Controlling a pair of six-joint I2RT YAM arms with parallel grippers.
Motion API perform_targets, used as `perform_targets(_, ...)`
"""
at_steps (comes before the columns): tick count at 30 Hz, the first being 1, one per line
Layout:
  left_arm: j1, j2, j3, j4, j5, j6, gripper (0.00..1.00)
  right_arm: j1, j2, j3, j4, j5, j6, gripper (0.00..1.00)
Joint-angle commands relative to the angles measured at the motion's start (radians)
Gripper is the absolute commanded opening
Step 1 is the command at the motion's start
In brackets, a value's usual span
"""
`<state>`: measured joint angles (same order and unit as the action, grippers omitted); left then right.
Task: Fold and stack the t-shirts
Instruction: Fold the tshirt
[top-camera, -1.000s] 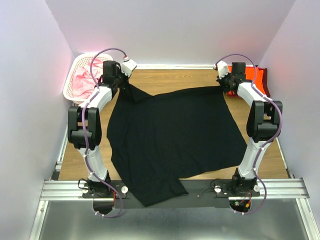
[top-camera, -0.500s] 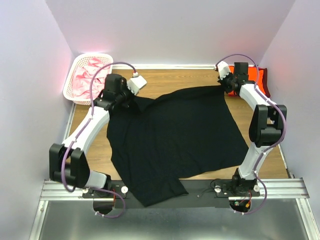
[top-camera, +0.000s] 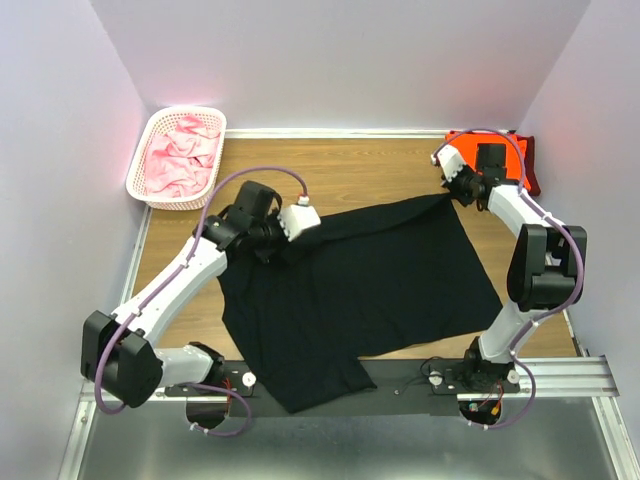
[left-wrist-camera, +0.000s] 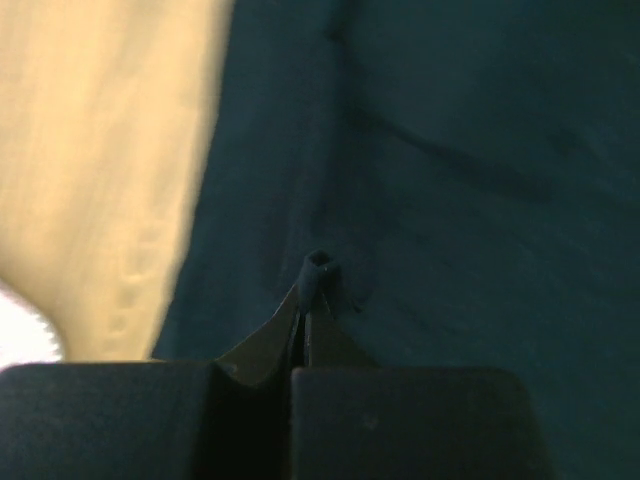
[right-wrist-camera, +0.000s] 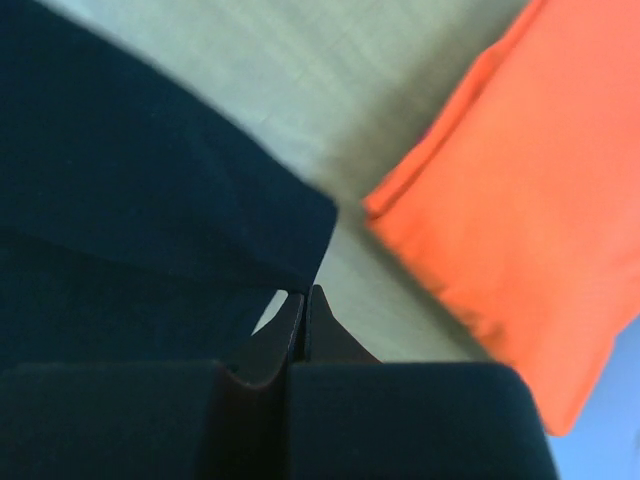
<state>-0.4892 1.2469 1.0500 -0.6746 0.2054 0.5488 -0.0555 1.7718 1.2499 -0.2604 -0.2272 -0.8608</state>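
Both claws are clamped on the black shirt (top-camera: 370, 290), one at each upper corner!

The left claw (left-wrist-camera: 316, 268), tips pressed tight, pinches a bunched fold left of centre in the top view, that corner lying over the shirt's own body. The right claw (right-wrist-camera: 303, 293), just as tight, nips the other corner at upper right, cloth hanging right at its tips. The rest spreads across the middle of the bench (top-camera: 350, 165), one flap past the near edge at bottom centre. The orange shirt (top-camera: 465, 142) sits folded in the upper right corner, just beside the right claw, bare wood between it and the black one. Pink shirts (top-camera: 180, 160) fill the basket (top-camera: 140, 190), upper left, well apart.
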Motion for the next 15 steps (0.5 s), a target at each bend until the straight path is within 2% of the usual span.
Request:
perform_targets(1,-0.051,-0.014,-0.028,-0.111,0.072,0.025,0.00,-0.004,-0.002,-0.032,-0.022,0.008,-0.070,0.01)
perform_targets(10,-0.086,0.036,-0.111,-0.065,0.063,-0.004,0.00,-0.004,0.029,-0.041,-0.023,0.015,-0.101,0.01)
perform_targets(15,-0.083,0.042,-0.047,-0.078,0.078,0.005,0.00,-0.004,0.029,-0.018,-0.023,0.025,-0.089,0.00)
